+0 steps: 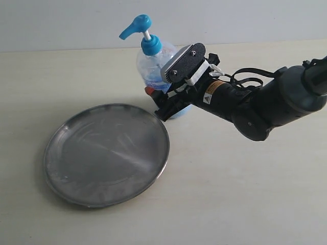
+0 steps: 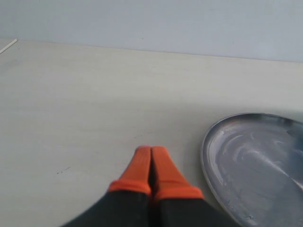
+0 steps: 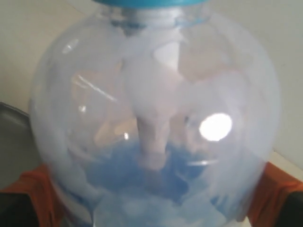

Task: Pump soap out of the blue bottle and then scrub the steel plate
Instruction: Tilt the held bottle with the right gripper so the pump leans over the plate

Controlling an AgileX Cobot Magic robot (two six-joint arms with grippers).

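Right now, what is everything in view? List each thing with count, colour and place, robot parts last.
blue bottle: one, clear with pale blue liquid low inside and a bright blue pump head; tilted to the left in the right gripper, just beyond the plate's far rim.
steel plate: one, shiny grey with whitish streaks; flat on the table.
table: one, pale beige; under everything.
wall: one, pale grey; behind the table.
right gripper: one, black with orange fingers; closed around the bottle's lower body.
left gripper: one, orange fingers pressed together, holding nothing; over the table beside the plate.
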